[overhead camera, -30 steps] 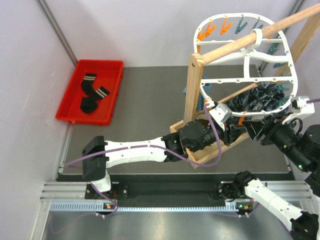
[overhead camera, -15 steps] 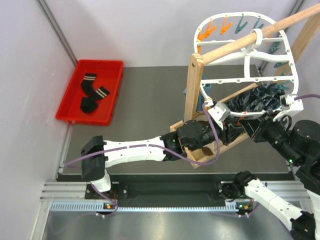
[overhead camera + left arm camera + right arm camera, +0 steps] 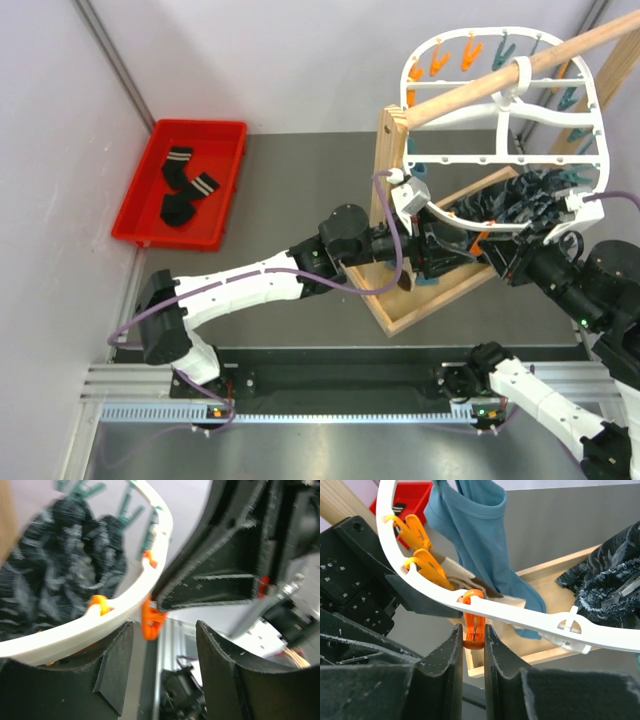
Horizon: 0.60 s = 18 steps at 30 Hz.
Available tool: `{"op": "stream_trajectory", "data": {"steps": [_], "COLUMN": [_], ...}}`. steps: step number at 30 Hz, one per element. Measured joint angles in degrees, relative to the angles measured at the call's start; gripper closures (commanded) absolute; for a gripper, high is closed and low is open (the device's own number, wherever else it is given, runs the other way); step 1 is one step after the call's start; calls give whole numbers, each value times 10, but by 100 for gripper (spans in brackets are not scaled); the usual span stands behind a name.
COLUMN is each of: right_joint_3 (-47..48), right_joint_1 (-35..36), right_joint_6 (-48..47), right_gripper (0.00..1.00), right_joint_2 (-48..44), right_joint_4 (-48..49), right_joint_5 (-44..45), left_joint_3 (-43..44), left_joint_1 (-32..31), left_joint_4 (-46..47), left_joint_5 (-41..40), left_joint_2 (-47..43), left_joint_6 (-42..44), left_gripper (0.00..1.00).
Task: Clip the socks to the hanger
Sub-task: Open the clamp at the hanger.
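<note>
The white hanger (image 3: 505, 160) hangs from a wooden pole, ringed with orange and teal pegs. My right gripper (image 3: 474, 631) is shut on an orange peg (image 3: 474, 616) under the hanger's lower rim (image 3: 520, 612). A brown and cream sock (image 3: 470, 586) hangs behind that rim beside other orange pegs (image 3: 422, 560). My left gripper (image 3: 164, 630) is open just below the same rim (image 3: 75, 630), with the orange peg (image 3: 150, 621) above its gap and nothing between its fingers. Black socks (image 3: 182, 190) with striped cuffs lie in the red tray (image 3: 225, 175).
A wooden rack's post (image 3: 388, 190), pole (image 3: 470, 92) and base frame (image 3: 420, 312) surround the hanger. A dark patterned cloth (image 3: 612, 577) and a blue garment (image 3: 480, 530) hang there too. Both grippers (image 3: 435, 255) (image 3: 497, 258) crowd the lower rim.
My right gripper closed on the orange peg. My left gripper opened, and its arm shifted up and left. The hanger swung up and to the right.
</note>
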Motion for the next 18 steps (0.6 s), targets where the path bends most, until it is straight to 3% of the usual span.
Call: {"op": "stream_trajectory", "data": {"steps": [8,18], "right_joint_3": [5,5], "right_joint_1": [0,-1], "right_joint_6": [-11,-27], "right_gripper": [100,100], "right_joint_2": [0,0], "right_joint_4": [1,-2], "right_joint_5": [-12,3], "left_joint_3": [29,44], "left_joint_1": [7,13], "left_joint_4": [-9,7], "left_joint_5": [96,87], "left_joint_2": [23,50], "left_joint_6": [-30,-55], "left_gripper": [42,45]}}
